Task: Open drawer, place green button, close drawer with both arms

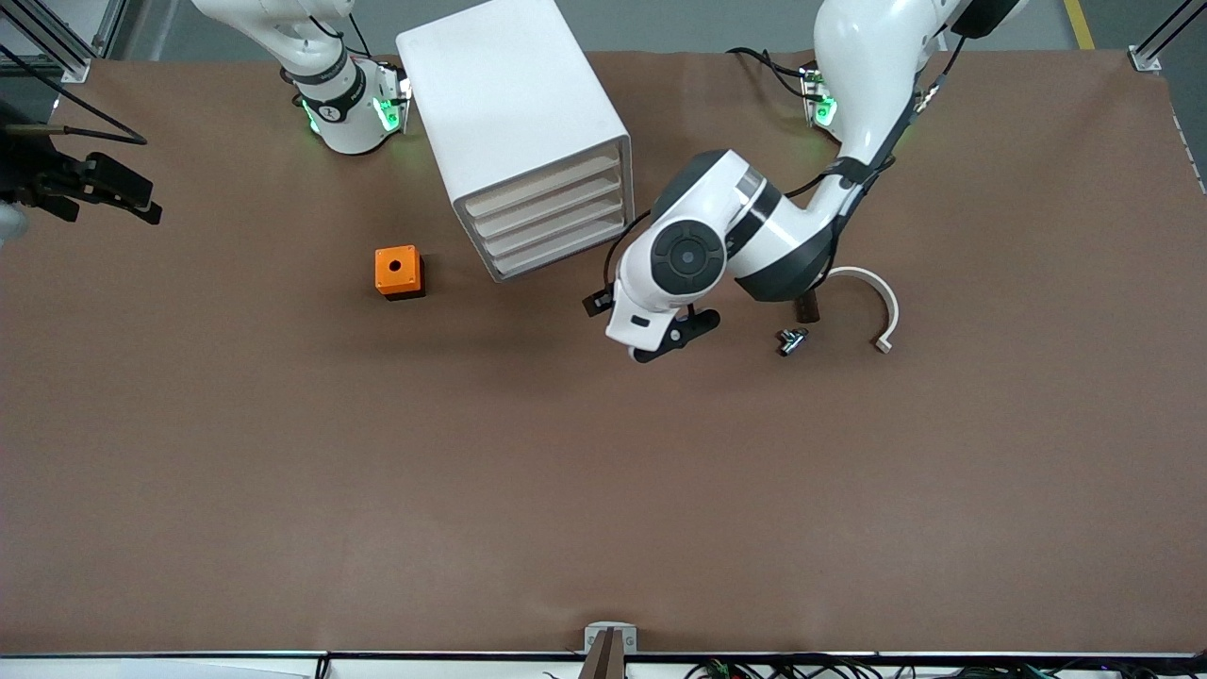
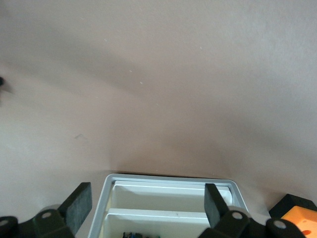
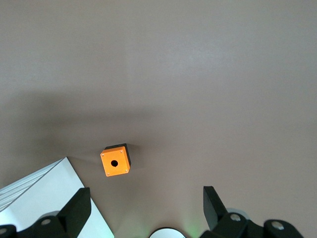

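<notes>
Hovering in front of the cabinet, the left gripper is holding its fingers spread, moving away from it. The dark bluish speck there is likely the button. The right gripper, fingers spread, is waiting above the table.

Left arm: glossy white shells, black joint bands, round black end cap.
Right arm: white links, black band, green lights at its base.
Cables: thin black leads along the left arm.
Fingers: flat, matte black.
</notes>
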You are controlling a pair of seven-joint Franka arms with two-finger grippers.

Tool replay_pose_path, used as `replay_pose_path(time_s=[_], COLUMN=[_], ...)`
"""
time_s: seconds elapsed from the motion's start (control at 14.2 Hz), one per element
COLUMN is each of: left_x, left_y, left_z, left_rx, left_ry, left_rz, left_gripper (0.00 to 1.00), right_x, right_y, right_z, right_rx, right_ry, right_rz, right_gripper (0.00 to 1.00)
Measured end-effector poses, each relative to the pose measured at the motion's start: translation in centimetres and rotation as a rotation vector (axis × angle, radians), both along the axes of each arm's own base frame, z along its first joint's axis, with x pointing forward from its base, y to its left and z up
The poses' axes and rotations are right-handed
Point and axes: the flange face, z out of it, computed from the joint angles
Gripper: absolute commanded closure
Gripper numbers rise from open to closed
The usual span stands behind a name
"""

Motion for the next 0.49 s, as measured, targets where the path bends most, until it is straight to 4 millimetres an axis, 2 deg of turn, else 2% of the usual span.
replay_pose_path(time_s=[0.28,0.49], left_x=[1.3,2.8], left_y=[3.4,8.2], left_z=[4.5,8.7], left_rx=[0.002,-0.012], left_ry=[-0.018,-0.034], left_rz=[0.027,-0.019], left_gripper=[0.00,0.00], right_x=[0.0,0.0], right_y=[0.0,-0.1], right_z=[0.0,0.0], right_rx=[0.000,0.000], right_ry=[-0.002,-0.002], right_rz=[-0.001,-0.001], right_gripper=[0.00,0.00])
